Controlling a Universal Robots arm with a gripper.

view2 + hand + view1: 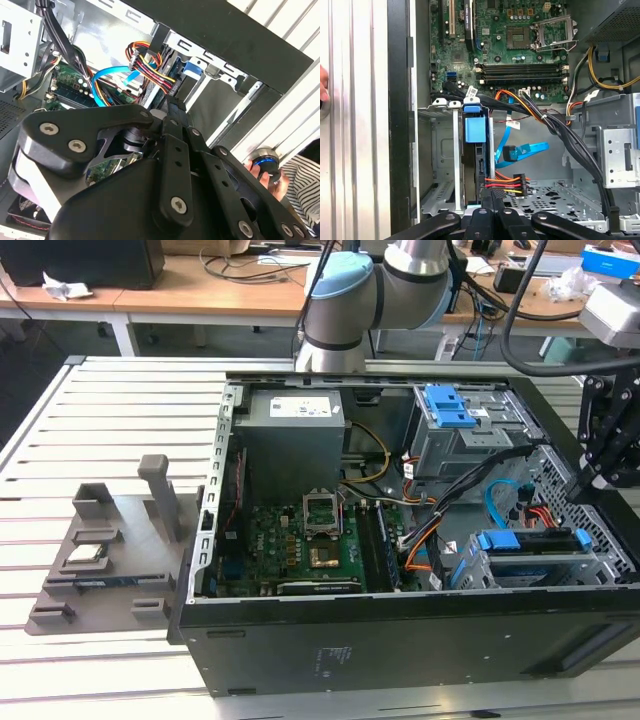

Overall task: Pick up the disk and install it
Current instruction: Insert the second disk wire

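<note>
The disk [528,540] sits on edge in the lower drive cage [590,565] of the open computer case, its blue frame [472,125] facing up. A red, yellow and black cable plug [506,182] lies against its end. My gripper [585,488] hangs just above that cage, at the exterior view's right. In both wrist views the black fingers [495,200] run close together toward the disk's cabled end, and the gripper [172,107] looks shut with nothing seen between them. Whether it touches the disk I cannot tell.
The motherboard [520,45] lies on the case floor with an open processor socket. A grey cage with a blue latch [450,410] stands at the back. Cable bundles [560,130] cross beside the disk. A grey holder [100,560] rests on the slatted table. A person's hand [262,172] is near the case.
</note>
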